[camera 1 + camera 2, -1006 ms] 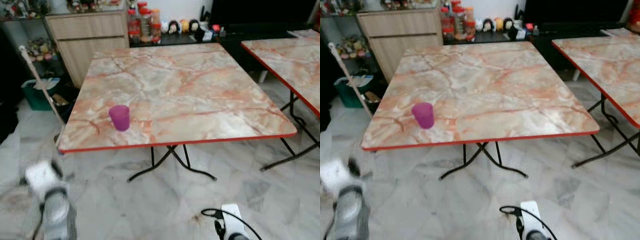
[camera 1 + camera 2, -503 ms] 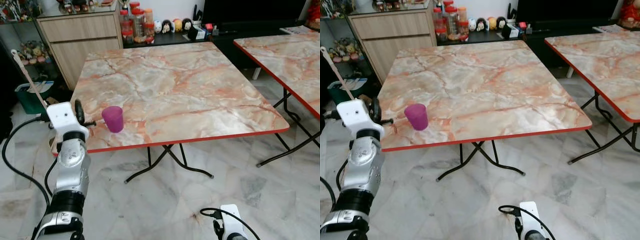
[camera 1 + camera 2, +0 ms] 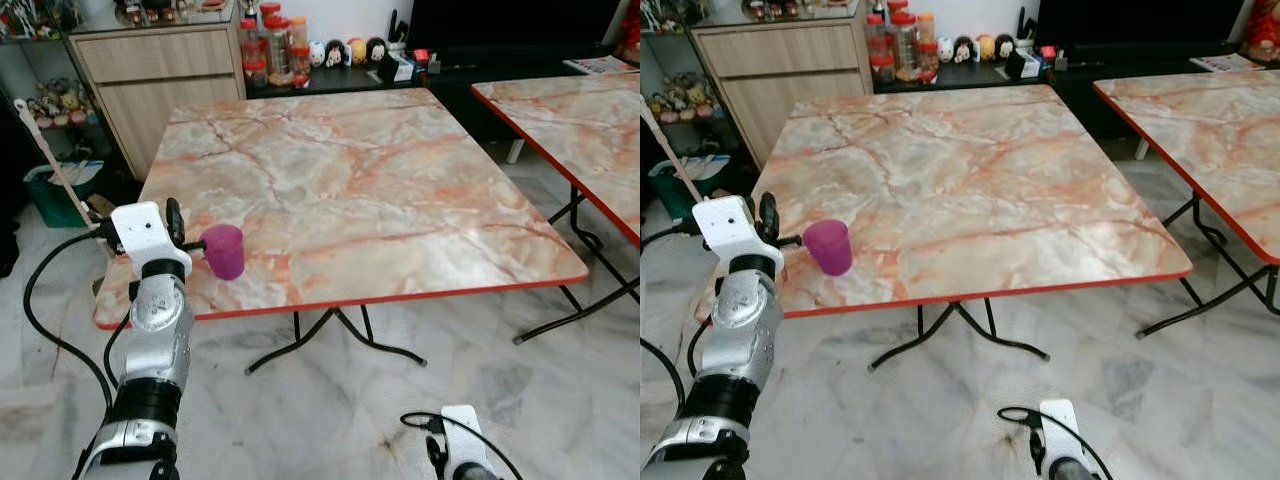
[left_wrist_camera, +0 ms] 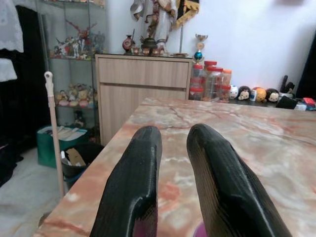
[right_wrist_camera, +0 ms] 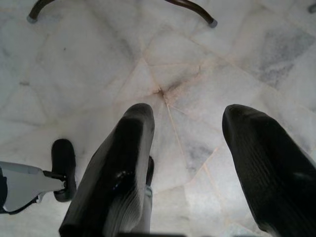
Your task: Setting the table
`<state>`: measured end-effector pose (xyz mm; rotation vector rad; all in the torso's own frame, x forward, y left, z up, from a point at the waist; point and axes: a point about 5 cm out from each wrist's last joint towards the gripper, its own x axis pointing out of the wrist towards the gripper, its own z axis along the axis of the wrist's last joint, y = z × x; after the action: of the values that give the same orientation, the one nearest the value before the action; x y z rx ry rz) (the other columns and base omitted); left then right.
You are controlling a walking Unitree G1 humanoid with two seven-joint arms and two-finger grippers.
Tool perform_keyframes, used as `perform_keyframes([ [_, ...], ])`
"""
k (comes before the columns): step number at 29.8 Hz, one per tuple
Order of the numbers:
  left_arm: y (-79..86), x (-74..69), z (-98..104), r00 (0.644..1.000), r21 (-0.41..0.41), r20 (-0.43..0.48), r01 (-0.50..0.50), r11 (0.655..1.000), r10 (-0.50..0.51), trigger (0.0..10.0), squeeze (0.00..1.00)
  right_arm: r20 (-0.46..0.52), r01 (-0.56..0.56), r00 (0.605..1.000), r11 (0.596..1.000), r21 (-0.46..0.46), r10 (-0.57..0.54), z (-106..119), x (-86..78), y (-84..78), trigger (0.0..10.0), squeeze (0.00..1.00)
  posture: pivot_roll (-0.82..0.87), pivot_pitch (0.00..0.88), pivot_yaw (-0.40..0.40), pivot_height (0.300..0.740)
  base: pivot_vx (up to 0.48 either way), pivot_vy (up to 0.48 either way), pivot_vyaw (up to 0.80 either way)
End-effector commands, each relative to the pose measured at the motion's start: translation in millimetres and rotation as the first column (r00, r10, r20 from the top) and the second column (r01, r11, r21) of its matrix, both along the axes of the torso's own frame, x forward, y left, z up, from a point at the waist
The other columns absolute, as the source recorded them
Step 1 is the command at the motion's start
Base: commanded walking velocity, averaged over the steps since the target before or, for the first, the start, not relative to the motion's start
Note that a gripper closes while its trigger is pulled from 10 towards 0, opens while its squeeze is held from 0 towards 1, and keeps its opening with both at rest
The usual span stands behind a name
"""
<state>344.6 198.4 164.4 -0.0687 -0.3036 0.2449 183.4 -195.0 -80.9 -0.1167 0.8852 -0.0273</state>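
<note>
Purple cup (image 3: 223,251) just beside left pincer (image 3: 180,228), possibly touching.

The table (image 3: 370,190) top is glossy marble-patterned laminate with a red edge, on black metal legs. The cup (image 3: 224,251) looks smooth purple plastic. The cabinet (image 3: 160,75) is matt wood; the floor (image 3: 330,420) polished marble.

A cup (image 3: 224,251) stands on the tabletop (image 3: 380,190) near its front left corner, and the left tool (image 3: 178,226) is raised just beside the cup on its left, over the table's left edge. A second table (image 3: 580,120) stands to the right, apart from the first; behind both are a cabinet (image 3: 160,80) at the back left and jars (image 3: 275,50) on a low shelf next to it. The right tool (image 5: 185,163) hangs low over the floor (image 3: 330,420) in front of the tabletop.
</note>
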Motion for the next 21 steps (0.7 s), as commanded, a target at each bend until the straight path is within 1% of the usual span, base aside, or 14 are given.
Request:
perform_keyframes([
  [1,7.8,-0.8,2.4,1.0,0.001,0.0,-0.025,1.0,0.025,10.0,0.0,0.02,-0.009,1.0,1.0,0.017,0.009,2.1,5.7,6.3,10.0,0.0,0.01,0.0,0.031,0.732,0.368,0.0,0.0],
  [3,7.9,-0.6,2.7,1.0,0.0,0.001,-0.026,1.0,0.026,10.0,0.0,0.02,0.001,1.0,1.0,0.023,-0.002,2.0,5.5,6.4,10.0,0.0,0.01,0.0,0.031,0.732,0.368,0.0,0.0],
  [16,5.3,-2.1,9.5,0.999,-0.004,0.03,-0.023,1.0,0.023,10.0,0.0,0.013,-0.018,1.0,1.0,0.01,0.018,1.7,4.9,5.6,10.0,0.0,0.01,0.0,0.025,0.732,0.366,0.0,0.0],
  [18,2.1,-3.5,14.0,0.999,0.0,0.048,0.002,1.0,-0.002,10.0,0.0,0.011,-0.018,1.0,1.0,0.01,0.018,1.3,4.2,6.4,10.0,0.0,0.02,0.0,0.026,0.732,0.131,0.0,0.0],
  [21,-3.0,-6.8,19.3,0.996,-0.035,0.061,0.062,0.997,-0.06,10.0,0.0,0.009,-0.018,1.0,1.0,0.012,0.018,0.8,3.3,7.2,10.0,0.0,0.02,0.0,0.029,0.732,0.0,0.0,0.0],
])
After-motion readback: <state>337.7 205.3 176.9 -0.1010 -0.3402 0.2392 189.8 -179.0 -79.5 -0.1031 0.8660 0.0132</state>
